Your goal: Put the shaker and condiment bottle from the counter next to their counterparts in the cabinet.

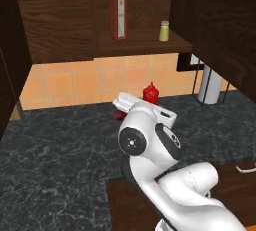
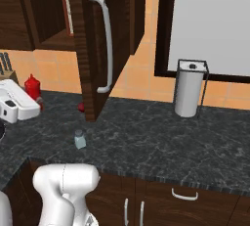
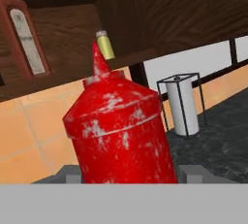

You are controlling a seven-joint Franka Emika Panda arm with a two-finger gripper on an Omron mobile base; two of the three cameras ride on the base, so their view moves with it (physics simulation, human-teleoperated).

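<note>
Centre of the hand view: gripper (image 3: pixel 130 175) straddles the condiment bottle (image 3: pixel 118 131) on the counter (image 1: pixel 60 145), jaws probably not yet tight; grasp step, next close, lift to the cabinet (image 1: pixel 145 41) shelf upper frame.

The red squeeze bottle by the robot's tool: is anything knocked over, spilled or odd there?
Nothing stands out. The small red squeeze bottle stands upright on the counter, nozzle up, between the tool's fingertips. The little grey-blue shaker also stands upright, with no spill around either.
</note>
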